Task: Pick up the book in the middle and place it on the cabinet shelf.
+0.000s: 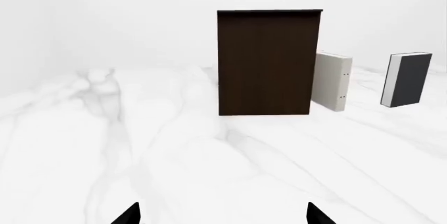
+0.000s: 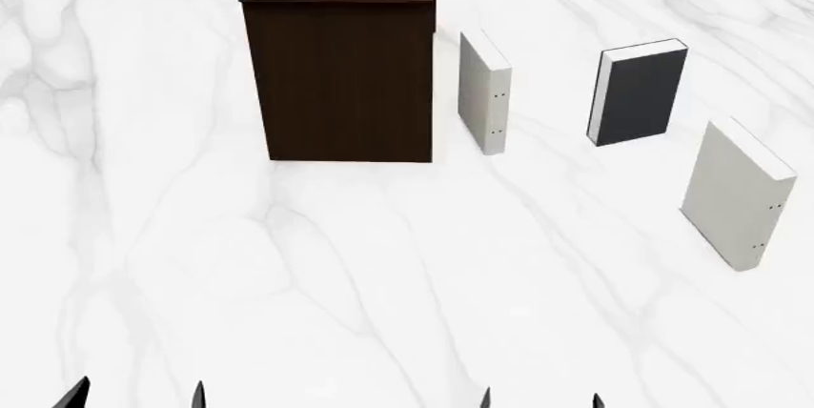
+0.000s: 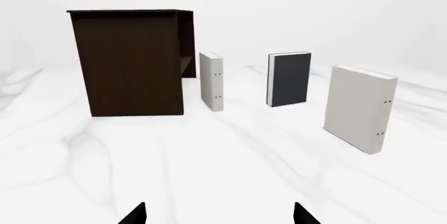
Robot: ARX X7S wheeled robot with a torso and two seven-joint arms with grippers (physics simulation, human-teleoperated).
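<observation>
The dark grey book (image 2: 640,91) (image 3: 289,79) (image 1: 408,79) stands upright on the white marble surface, between two off-white books. The brown wood-grain cabinet shelf (image 2: 341,65) (image 1: 269,62) (image 3: 129,62) stands tall at the far left of the books. My left gripper (image 2: 133,398) (image 1: 222,214) is open near the front edge, far from the book, with nothing between its fingers. My right gripper (image 2: 540,400) (image 3: 218,214) is open too, empty, with only its black fingertips showing.
One off-white book (image 2: 483,91) (image 3: 211,81) (image 1: 332,80) stands close beside the cabinet. Another off-white book (image 2: 738,193) (image 3: 359,108) stands nearer, at the right. The marble surface (image 2: 381,275) stretches between the grippers and the books.
</observation>
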